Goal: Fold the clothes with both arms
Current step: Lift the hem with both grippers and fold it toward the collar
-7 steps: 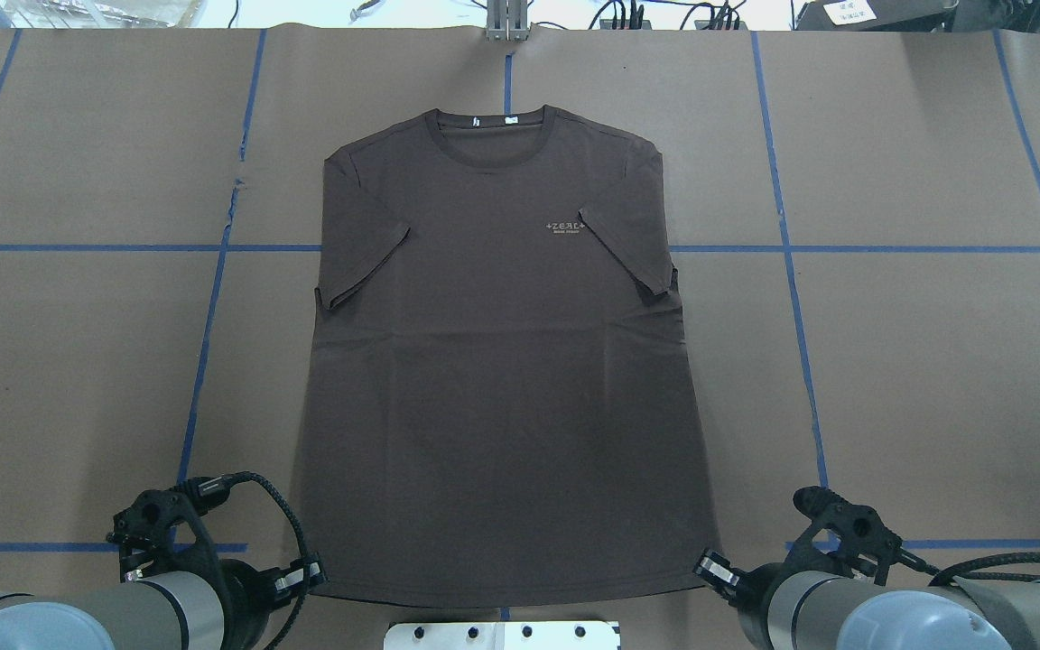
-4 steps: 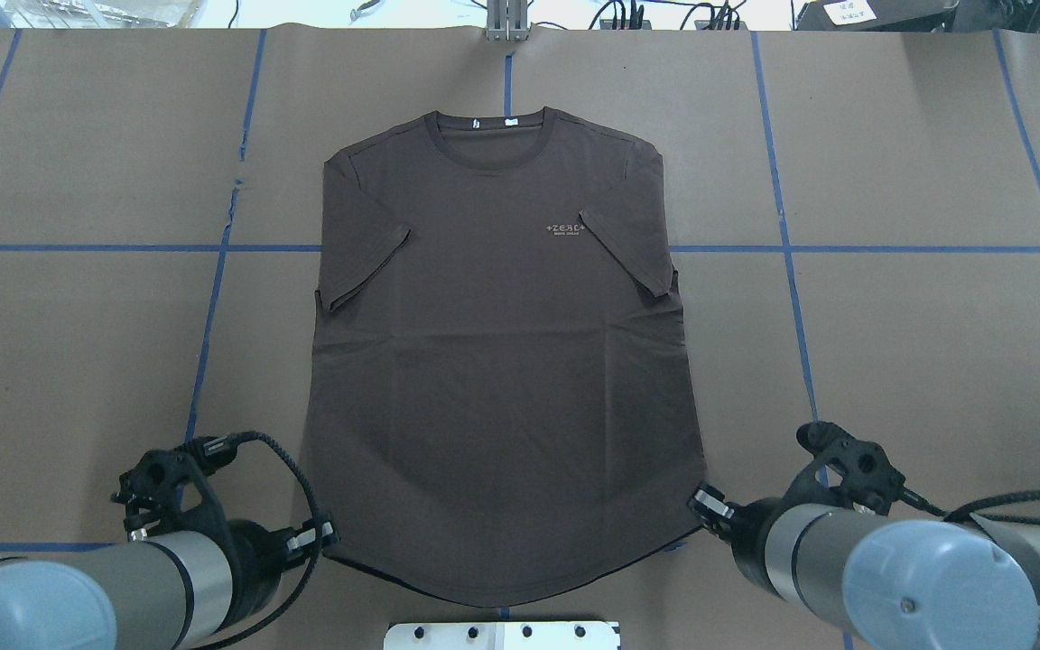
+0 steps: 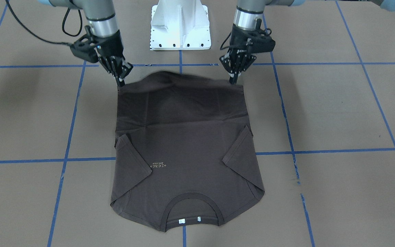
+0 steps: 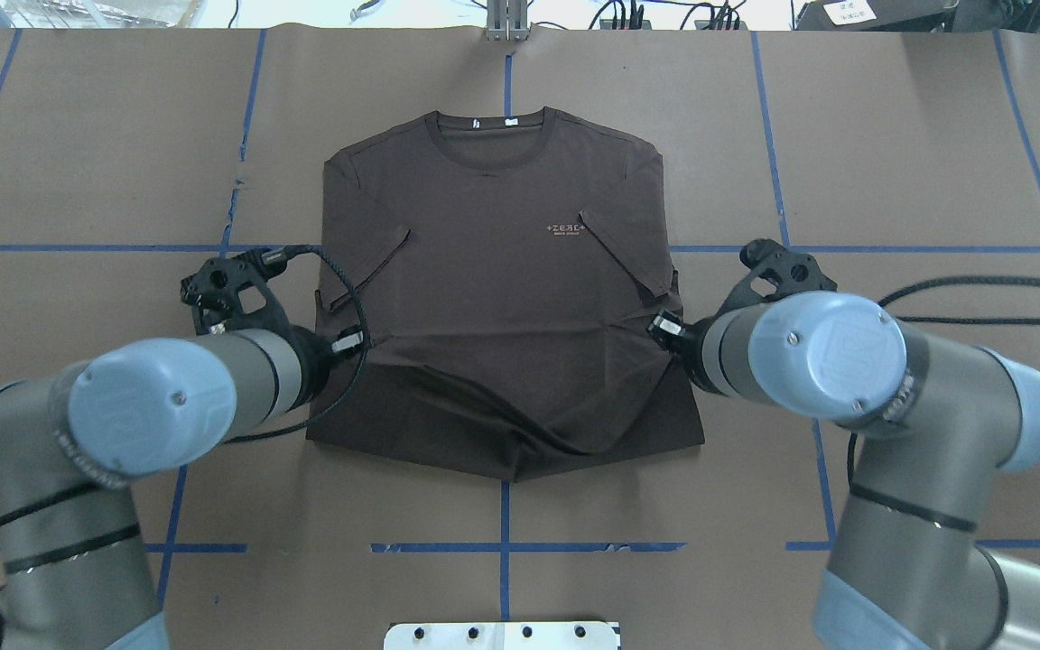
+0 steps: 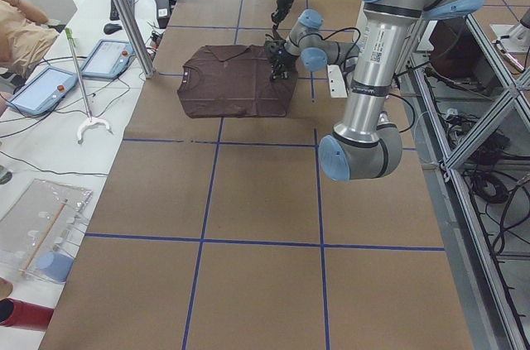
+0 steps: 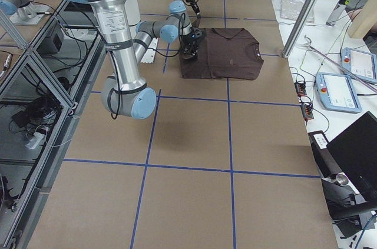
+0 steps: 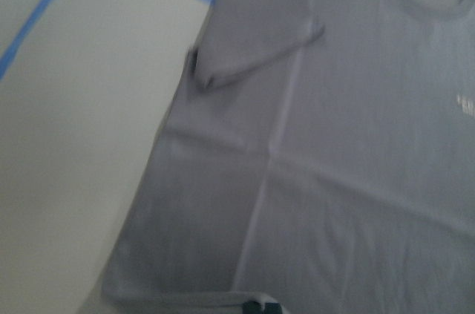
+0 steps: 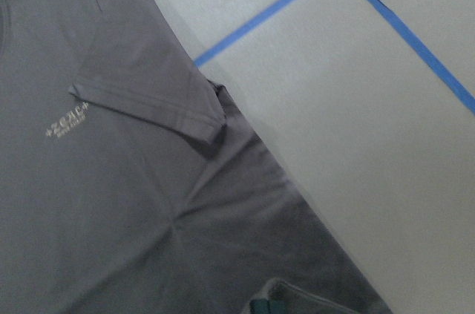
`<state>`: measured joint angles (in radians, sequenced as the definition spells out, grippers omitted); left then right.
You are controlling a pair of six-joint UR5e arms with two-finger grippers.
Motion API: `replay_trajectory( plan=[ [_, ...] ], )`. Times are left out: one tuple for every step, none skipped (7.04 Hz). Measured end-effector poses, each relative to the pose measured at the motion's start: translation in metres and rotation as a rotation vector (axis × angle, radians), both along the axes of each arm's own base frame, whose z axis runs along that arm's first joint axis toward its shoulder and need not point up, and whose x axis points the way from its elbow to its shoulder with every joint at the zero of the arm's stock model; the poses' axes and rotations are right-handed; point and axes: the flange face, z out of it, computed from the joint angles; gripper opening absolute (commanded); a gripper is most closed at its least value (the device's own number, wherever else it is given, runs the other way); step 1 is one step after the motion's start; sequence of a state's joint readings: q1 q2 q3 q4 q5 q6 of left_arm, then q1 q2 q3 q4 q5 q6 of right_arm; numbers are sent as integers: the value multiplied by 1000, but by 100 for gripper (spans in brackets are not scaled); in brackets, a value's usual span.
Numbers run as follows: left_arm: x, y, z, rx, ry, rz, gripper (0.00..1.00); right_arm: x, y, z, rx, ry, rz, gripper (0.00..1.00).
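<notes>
Watch for slip: each gripper has only a thin pinch of cloth, and the sagging middle of the hem (image 3: 180, 76) can drag and bunch. If one gripper leads the other, the fold skews. The left gripper (image 3: 233, 79) and right gripper (image 3: 120, 81) point steeply down, fingers closed on opposite hem corners of the shirt (image 3: 183, 137). The shirt lies logo-up on the table (image 3: 321, 103), collar (image 3: 190, 206) farthest from the robot, hem end lifted.

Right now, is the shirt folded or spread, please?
Mid-fold: left gripper and right gripper hold the shirt by its lifted hem; collar lies flat.
</notes>
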<state>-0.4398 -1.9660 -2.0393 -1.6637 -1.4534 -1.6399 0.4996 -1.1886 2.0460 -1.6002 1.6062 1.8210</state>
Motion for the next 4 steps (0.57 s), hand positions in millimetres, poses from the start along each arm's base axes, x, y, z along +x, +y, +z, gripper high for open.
replay_trajectory(
  plan=[
    [2, -44, 7, 23, -26, -26, 0, -2, -50, -3, 12, 30, 9, 0],
    [1, -87, 23, 50, -25, -61, 0, -5, -96, -5, 12, 63, 20, 0],
    [-4, -125, 39, 81, -29, -94, 0, -12, -143, -3, -4, 87, 38, 0],
    [-9, -151, 51, 102, -47, -112, 0, -16, -189, 2, -20, 92, 58, 0]
  ],
)
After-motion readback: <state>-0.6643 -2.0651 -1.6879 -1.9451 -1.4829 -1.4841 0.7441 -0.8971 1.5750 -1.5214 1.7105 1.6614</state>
